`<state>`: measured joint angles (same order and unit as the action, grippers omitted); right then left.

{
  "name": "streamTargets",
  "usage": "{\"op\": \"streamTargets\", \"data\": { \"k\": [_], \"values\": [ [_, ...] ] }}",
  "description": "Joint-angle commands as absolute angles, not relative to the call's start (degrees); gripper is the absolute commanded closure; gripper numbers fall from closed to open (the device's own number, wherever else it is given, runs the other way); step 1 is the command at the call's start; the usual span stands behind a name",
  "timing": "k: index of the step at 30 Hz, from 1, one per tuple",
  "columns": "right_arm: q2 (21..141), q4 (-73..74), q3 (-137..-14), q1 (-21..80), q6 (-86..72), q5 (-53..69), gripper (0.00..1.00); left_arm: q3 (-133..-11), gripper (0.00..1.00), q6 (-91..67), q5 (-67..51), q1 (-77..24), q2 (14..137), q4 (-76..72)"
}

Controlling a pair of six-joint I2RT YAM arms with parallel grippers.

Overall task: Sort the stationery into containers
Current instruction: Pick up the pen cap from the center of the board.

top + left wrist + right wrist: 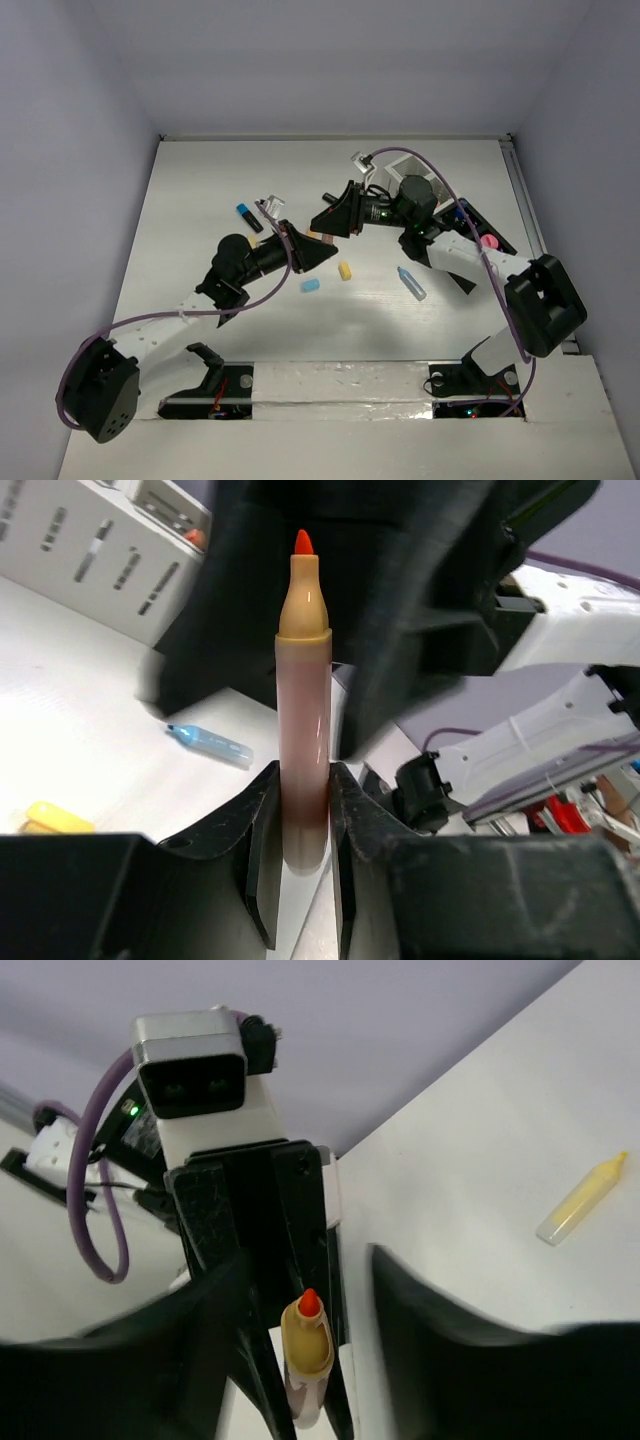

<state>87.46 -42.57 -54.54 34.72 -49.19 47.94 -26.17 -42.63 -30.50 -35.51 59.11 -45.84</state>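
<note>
Left gripper (303,780), foreground of the left wrist view: both fingers (262,820) are pressed against the lower barrel of a peach marker (303,680), which is gripped firmly and points straight away from the camera, its orange tip bare. Right gripper (308,1285), seen in its own wrist view: the jaws stand apart, one on each side of the marker's tip, touching neither the marker nor the left gripper that faces them. In the top external view the two grippers meet nose to nose above the middle of the white table (200,200), with the marker between them and clear of the surface. On the table below lie a yellow piece (344,270), a pale blue block (310,285) and a pale blue marker (411,283); a black marker with a blue cap (243,211) lies farther back on the left. The containers (428,172) run along the far right, white ones at the back and black ones nearer, and a pink cylinder (489,241) sits in a black one. A yellow marker (585,1198) lies on the table in the right wrist view.
</note>
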Motion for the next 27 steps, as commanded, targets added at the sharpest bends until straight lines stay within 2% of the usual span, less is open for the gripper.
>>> {"op": "streamTargets", "data": {
  "k": [1, 2, 5, 14, 17, 19, 24, 26, 27],
  "values": [
    [85.09, -35.53, -58.62, 35.51, -42.73, 44.14, 0.29, -26.02, 1.00, -39.91, -24.27, -35.24, 54.68, -42.11],
    [84.73, -33.94, -58.80, 35.51, -40.37, 43.16, 0.15, -26.02, 1.00, -39.21, -21.13, -35.24, 53.89, -39.92],
    [82.63, -29.72, -58.36, 35.51, -37.19, 40.61, 0.00, -26.54, 1.00, -38.24, -14.19, -35.24, 50.98, -36.05],
    [79.54, -21.80, -55.99, 35.51, -32.52, 32.09, 0.00, -27.69, 1.00, -34.90, 6.48, -34.19, 46.32, -23.65],
    [81.47, -17.85, -56.51, 35.51, -31.55, 26.74, 0.08, -27.34, 1.00, -32.44, 9.13, -34.19, 44.56, -22.33],
    [84.00, -14.25, -58.08, 35.51, -30.94, 24.09, 0.22, -27.16, 1.00, -31.03, 9.75, -34.19, 44.03, -21.71],
    [90.43, -5.56, -63.62, 36.91, -28.75, 13.03, 0.73, -23.83, 1.00, -28.57, 9.67, -34.19, 42.80, -24.86],
    [94.28, -2.03, -66.95, 37.78, -28.21, 10.21, 0.74, -21.81, 1.00, -27.52, 8.36, -34.19, 42.89, -26.80],
    [95.61, -0.28, -68.10, 38.75, -28.04, 9.24, 0.66, -21.19, 1.00, -26.47, 7.57, -34.19, 42.98, -28.63]
  ]
}}
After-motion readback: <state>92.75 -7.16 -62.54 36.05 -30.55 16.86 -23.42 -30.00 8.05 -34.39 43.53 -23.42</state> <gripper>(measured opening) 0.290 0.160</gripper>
